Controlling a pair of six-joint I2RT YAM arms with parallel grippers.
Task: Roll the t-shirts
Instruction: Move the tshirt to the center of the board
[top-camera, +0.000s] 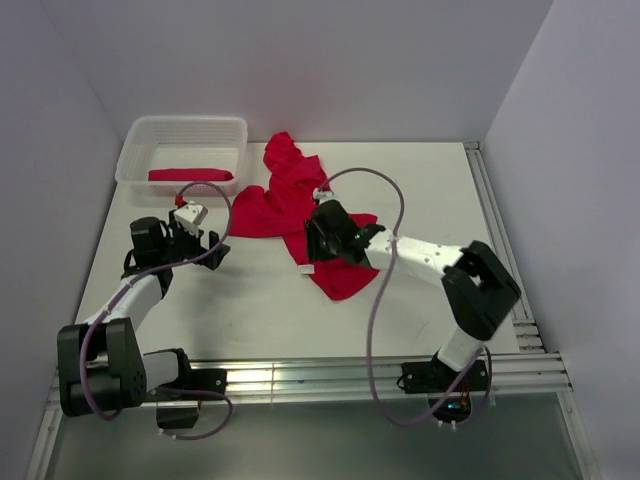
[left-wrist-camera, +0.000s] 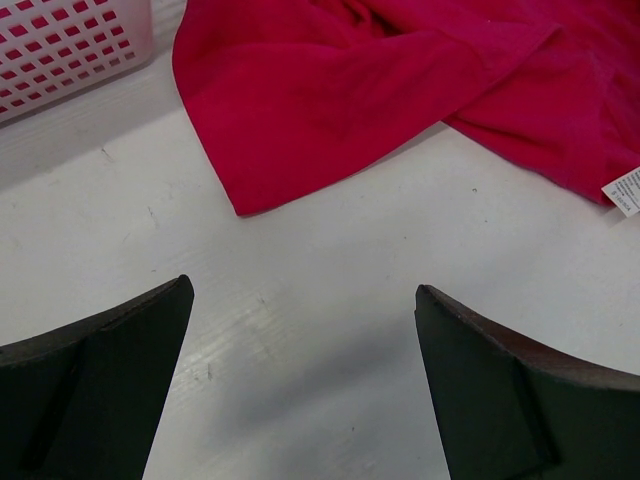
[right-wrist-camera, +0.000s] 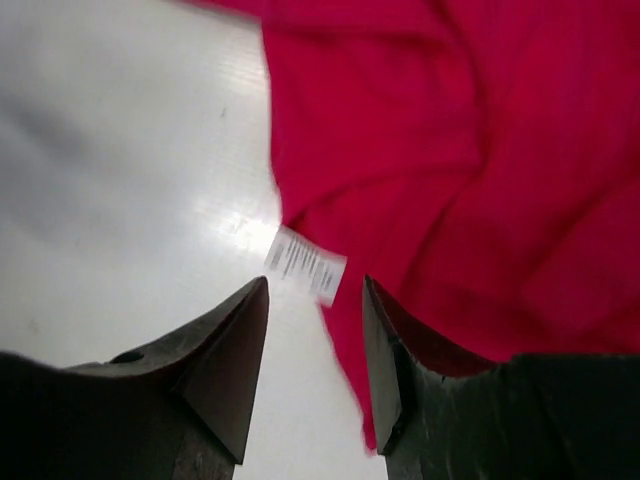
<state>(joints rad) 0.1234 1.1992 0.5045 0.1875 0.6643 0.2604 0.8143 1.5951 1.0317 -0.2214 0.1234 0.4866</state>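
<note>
From above, a rolled t-shirt (top-camera: 190, 175) is lying in the basket (top-camera: 130, 165) at the far left, apparently finished. The loose t-shirt (top-camera: 275, 210) is sprawling crumpled mid-table.

In the left wrist view, the left gripper (left-wrist-camera: 305, 290) is gaping wide over bare table (left-wrist-camera: 120, 200), likely waiting near the cloth's corner.

In the right wrist view, the right gripper (right-wrist-camera: 315, 285) is hovering partly spread, pinching nothing, at the label (right-wrist-camera: 305, 263) on the hem, probably seeking an edge to straighten.
</note>
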